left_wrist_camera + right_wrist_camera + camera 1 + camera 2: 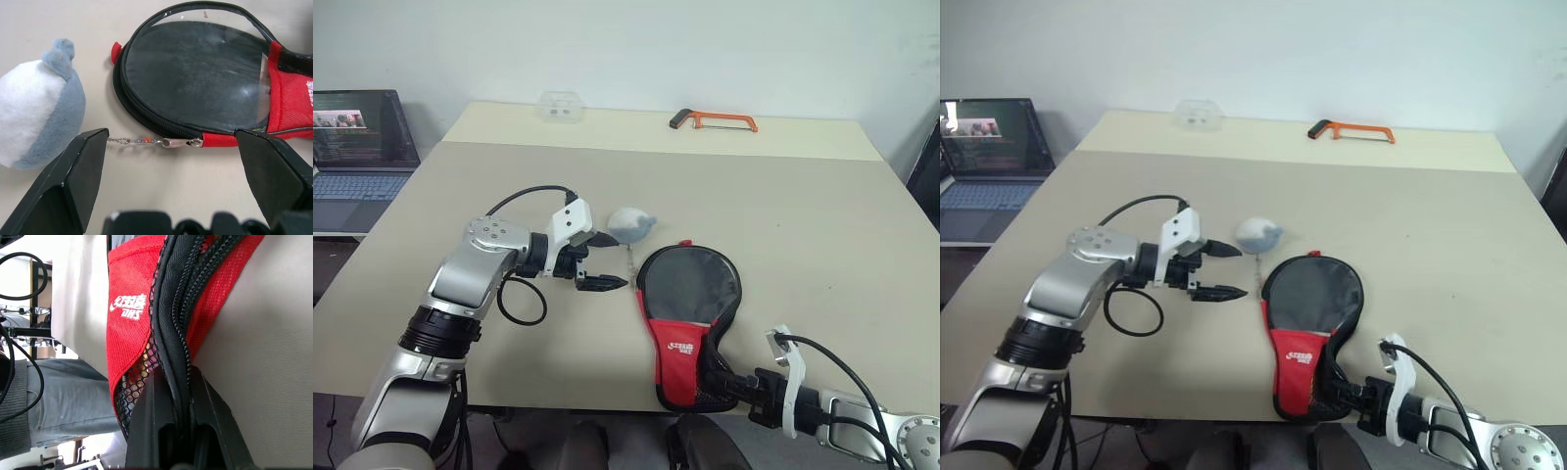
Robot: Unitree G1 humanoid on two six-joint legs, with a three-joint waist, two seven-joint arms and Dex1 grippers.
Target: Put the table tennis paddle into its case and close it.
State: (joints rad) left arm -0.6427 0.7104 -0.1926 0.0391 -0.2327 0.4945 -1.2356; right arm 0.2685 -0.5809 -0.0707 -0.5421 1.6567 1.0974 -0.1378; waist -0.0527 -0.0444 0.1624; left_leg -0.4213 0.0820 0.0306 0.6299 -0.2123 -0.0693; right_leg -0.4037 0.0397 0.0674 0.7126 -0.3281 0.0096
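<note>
even, bright indoor light, soft shadows, mild glare on the case (195, 73) window, sharp focus.

Broad beige matte surface (822, 225), running back as a paler cream strip (626, 127) at the far edge. Behind it, plain off-white wall (636, 44), evenly lit, no hard shadows. Far beyond the left tool and to its left, open dark laptop (357, 147) with lit screen and grey keyboard, on a separate low stand beside the surface. On the far cream strip, small clear plastic box (560, 106) and orange-framed hacksaw (715, 120), well apart from each other. Dark edge of some furniture (928, 171) at the far right, past the right tool; too little visible to identify.
</note>
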